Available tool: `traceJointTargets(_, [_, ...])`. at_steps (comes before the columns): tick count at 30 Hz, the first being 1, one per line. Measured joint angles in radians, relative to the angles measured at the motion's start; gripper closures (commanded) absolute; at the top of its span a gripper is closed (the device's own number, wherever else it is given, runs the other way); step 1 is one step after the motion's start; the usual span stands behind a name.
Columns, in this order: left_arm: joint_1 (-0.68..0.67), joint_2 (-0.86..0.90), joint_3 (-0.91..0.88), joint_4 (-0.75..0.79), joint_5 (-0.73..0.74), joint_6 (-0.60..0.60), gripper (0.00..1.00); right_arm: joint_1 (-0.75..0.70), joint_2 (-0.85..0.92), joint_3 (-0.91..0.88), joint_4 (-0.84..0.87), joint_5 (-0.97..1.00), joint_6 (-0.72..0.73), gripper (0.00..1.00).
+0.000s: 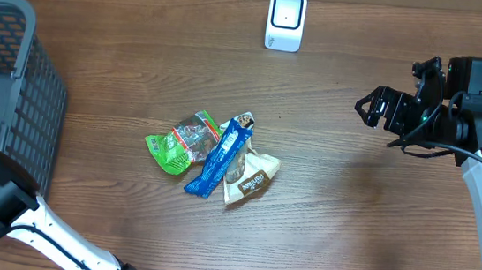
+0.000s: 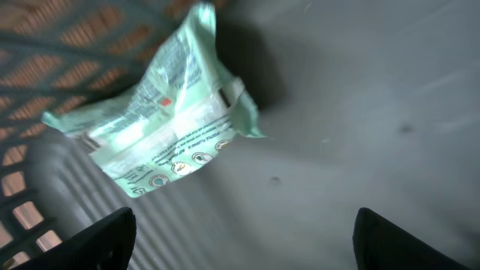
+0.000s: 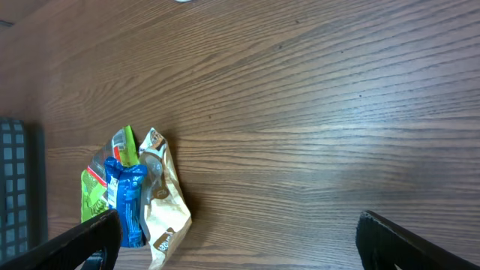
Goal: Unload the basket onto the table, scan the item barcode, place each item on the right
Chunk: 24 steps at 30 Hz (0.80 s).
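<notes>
The item right now is a mint packet (image 2: 169, 112): pale green, crinkly, with a white panel of fine print, a row of little round icons and a small red mark. It's blurry on my left wrist camera, so I honestly can't make out a barcode on it. It's lying flat on the floor of the gray basket (image 1: 44, 107) at the left edge of the surface (image 1: 348, 216), and as far as I can see it's the only thing in there.

My left fingers (image 2: 101, 238) are spread wide just above it with nothing between them, not touching the packet. My right fingers (image 1: 375, 107) are also spread apart and empty, hanging over bare wood on the right side, well apart from everything.

Count: one basket, one white scanner (image 1: 286, 20) standing at the far edge, and four packets total. That's the mint one in the basket plus three piled in the middle of the surface: a green packet (image 1: 178, 142), a blue packet (image 1: 221, 155) lying across the pile, and a tan packet (image 1: 253, 179), all touching each other.
</notes>
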Motion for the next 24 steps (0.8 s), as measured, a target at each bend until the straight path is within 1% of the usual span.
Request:
traceJointTargets(6, [-0.003,0.005,-0.12,0.056,-0.084,-0.003,0.16,0.0,0.0,0.0,0.0,0.0,-0.001,0.0])
traceJointTargets(13, [-0.003,0.012,-0.138,0.103,-0.176,-0.022,0.16,0.0,0.0,0.0,0.0,0.0,0.0,0.0])
traceJointTargets(16, [-0.003,0.012,-0.151,0.159,-0.197,-0.022,0.12,0.0,0.0,0.0,0.0,0.0,-0.001,0.0])
traceJointTargets(19, [-0.003,0.012,-0.204,0.246,-0.221,0.003,0.03,0.0,0.0,0.0,-0.005,0.0,0.0,0.0])
traceJointTargets(20, [-0.003,0.012,-0.228,0.269,-0.226,0.013,0.03,0.0,0.0,0.0,-0.009,0.0,0.0,0.0])
traceJointTargets(22, [-0.004,0.008,-0.272,0.308,-0.236,0.024,0.04,0.0,0.0,0.0,-0.011,0.0,0.0,0.0])
traceJointTargets(24, [-0.007,-0.006,-0.296,0.329,-0.249,0.032,0.11,0.0,0.0,0.0,-0.012,0.0,-0.001,0.0])
